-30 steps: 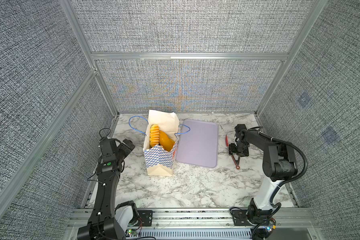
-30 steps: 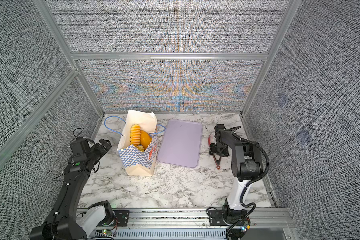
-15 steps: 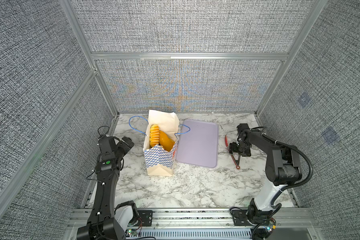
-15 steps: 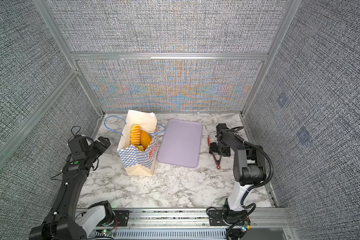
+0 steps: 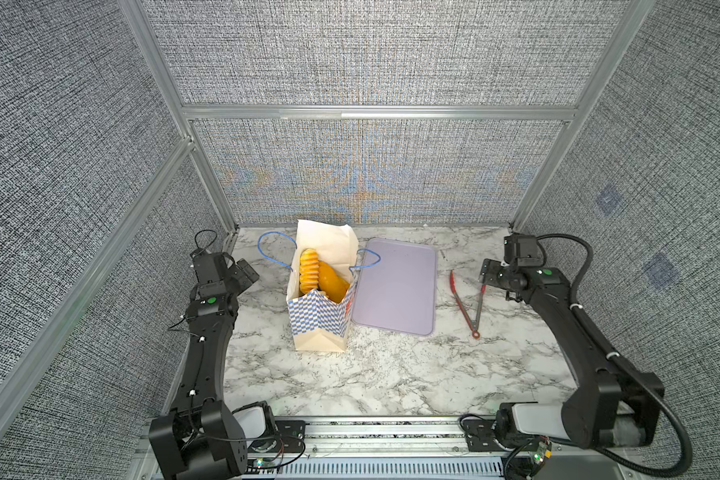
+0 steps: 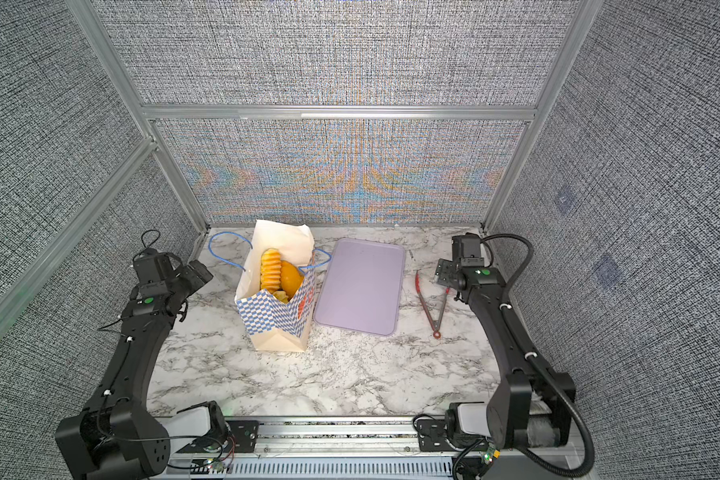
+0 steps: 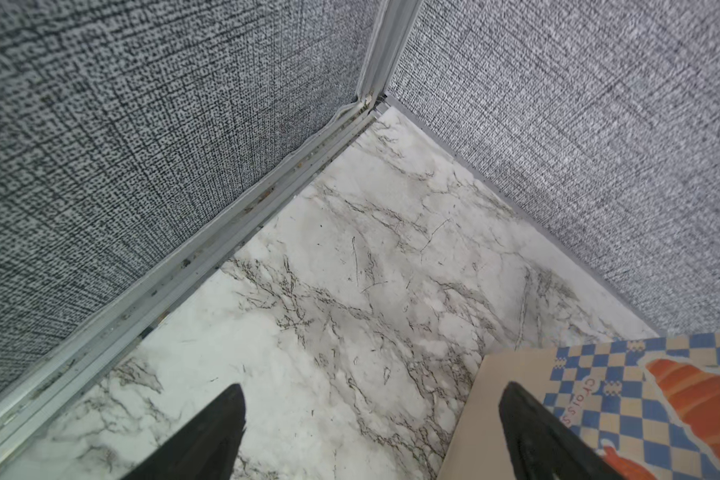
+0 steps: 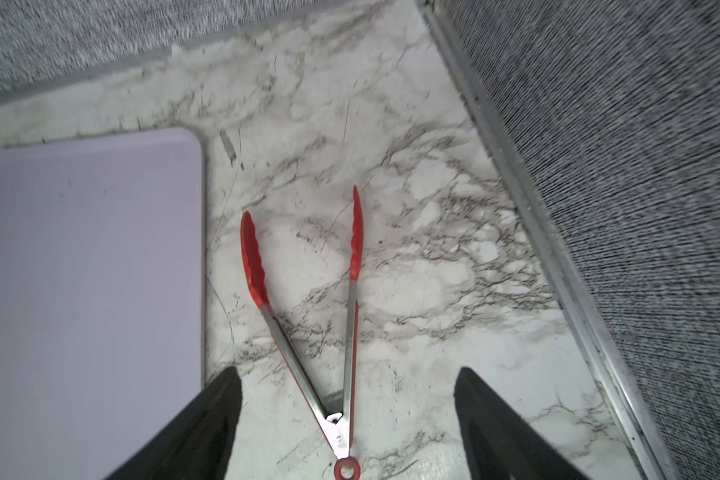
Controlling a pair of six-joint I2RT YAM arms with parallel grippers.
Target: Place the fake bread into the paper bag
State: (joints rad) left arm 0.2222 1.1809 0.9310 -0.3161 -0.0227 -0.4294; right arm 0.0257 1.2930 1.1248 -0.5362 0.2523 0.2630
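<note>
The paper bag (image 5: 319, 322) (image 6: 272, 320) stands upright left of the middle, its checkered side also in the left wrist view (image 7: 599, 399). Fake bread sticks out of its open top: a ribbed yellow roll (image 5: 309, 270) (image 6: 270, 269) and an orange loaf (image 5: 334, 283) (image 6: 291, 279). What lies deeper in the bag is hidden. My left gripper (image 5: 245, 272) (image 6: 197, 272) (image 7: 373, 386) is open and empty, left of the bag and apart from it. My right gripper (image 5: 488, 272) (image 6: 443, 272) (image 8: 346, 370) is open and empty, over the handle end of the tongs.
A flat lavender tray (image 5: 395, 286) (image 6: 360, 286) (image 8: 88, 270) lies right of the bag with nothing on it. Red tongs (image 5: 466, 299) (image 6: 431, 301) (image 8: 308, 332) lie spread on the marble between the tray and the right wall. Fabric walls enclose the table on three sides.
My right gripper has opened wider and risen well above the tongs, which stay on the table. The left gripper has shifted slightly towards the back.
</note>
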